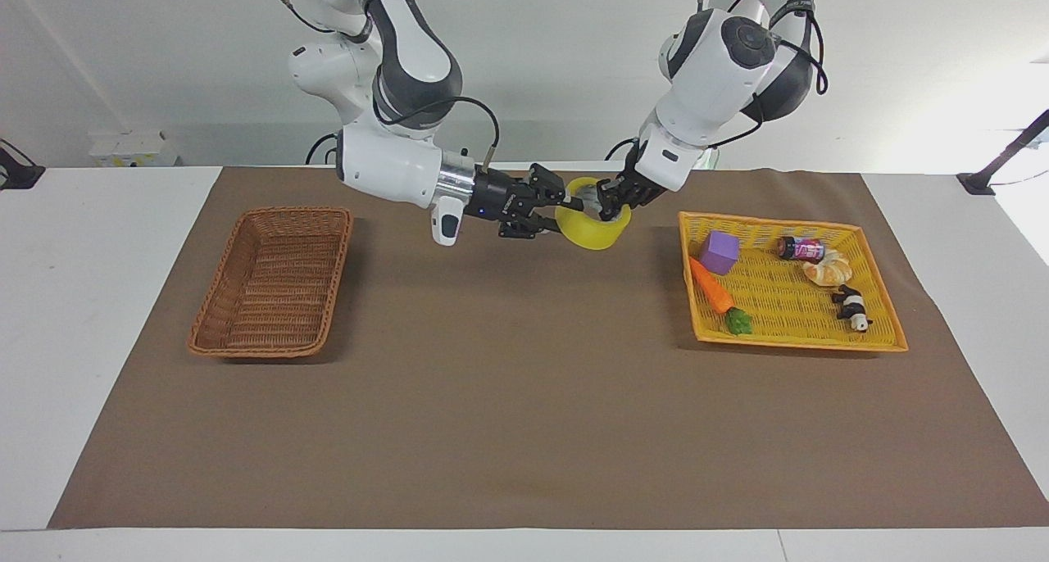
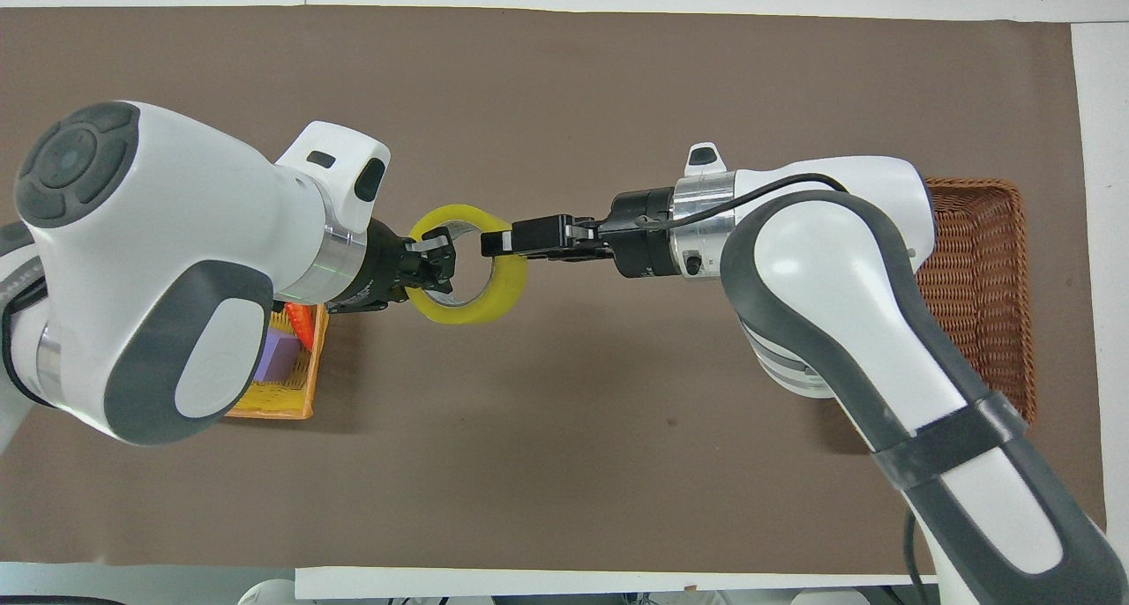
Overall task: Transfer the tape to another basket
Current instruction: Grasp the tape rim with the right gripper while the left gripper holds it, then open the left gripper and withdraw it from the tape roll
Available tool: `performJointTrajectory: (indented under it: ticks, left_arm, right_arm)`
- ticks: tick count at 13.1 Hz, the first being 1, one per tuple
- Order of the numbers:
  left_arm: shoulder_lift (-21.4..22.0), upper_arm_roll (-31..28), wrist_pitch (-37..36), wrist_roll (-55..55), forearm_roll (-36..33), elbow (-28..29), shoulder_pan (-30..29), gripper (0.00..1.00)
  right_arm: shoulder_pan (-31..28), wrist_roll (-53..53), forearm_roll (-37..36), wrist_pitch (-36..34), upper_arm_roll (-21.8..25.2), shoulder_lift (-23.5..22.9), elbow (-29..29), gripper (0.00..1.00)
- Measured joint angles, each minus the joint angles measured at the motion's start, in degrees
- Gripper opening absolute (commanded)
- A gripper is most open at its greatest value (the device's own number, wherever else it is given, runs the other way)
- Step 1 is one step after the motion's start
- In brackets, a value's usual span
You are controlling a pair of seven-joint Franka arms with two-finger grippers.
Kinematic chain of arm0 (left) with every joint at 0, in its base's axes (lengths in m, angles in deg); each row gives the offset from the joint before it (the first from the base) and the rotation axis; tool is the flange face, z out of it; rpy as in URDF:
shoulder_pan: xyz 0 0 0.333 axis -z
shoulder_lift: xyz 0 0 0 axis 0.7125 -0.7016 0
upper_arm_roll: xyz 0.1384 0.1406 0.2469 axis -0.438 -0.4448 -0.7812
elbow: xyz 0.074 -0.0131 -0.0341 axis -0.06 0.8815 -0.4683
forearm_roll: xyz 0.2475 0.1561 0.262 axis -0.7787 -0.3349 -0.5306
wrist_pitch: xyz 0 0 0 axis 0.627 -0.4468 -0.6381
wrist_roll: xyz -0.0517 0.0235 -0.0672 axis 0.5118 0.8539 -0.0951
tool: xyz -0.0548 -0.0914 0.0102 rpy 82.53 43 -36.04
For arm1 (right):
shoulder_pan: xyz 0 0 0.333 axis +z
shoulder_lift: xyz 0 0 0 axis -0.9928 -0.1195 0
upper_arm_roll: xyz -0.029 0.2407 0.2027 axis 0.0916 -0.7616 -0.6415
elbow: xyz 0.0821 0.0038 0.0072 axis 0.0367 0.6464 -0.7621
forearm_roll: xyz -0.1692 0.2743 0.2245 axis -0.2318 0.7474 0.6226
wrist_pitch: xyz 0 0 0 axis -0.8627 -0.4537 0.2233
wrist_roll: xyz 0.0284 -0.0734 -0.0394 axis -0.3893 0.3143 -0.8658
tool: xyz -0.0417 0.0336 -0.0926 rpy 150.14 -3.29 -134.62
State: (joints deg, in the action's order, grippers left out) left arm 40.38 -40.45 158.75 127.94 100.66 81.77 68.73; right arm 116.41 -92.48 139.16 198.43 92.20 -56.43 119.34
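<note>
The yellow roll of tape hangs in the air over the brown mat, between the two baskets. My left gripper is shut on the roll's wall at the end toward the yellow tray. My right gripper comes in level from the wicker basket's end and is shut on the roll's other wall. Both hold the tape at once. The brown wicker basket stands empty at the right arm's end of the table.
A flat yellow-orange tray at the left arm's end holds a purple cube, a carrot, a small can, a bread roll and a black-and-white toy. A brown mat covers the table.
</note>
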Motion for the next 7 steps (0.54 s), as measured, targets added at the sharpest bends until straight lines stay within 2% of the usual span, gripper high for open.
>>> performJointTrajectory:
  ticks: [1, 2, 5, 7]
  left_arm:
    - [0.01, 0.00, -0.03, 0.01, 0.00, 0.00, 0.00, 0.83]
    - [0.04, -0.02, -0.02, 0.04, 0.01, -0.03, 0.00, 1.00]
    - [0.67, -0.44, -0.86, 0.13, 0.01, -0.33, -0.01, 1.00]
    - [1.30, -1.38, -5.45, 0.15, 0.01, -2.52, -0.76, 1.00]
  right_arm:
    - [-0.01, 0.02, 0.00, -0.06, 0.00, 0.00, 0.00, 0.00]
    - [-0.01, 0.05, -0.01, -0.17, 0.00, -0.01, 0.05, 0.00]
    - [-0.01, 0.05, -0.01, -0.25, 0.00, -0.01, 0.40, 0.00]
    - [-0.01, 0.05, -0.01, -0.25, 0.00, -0.01, 0.44, 0.00]
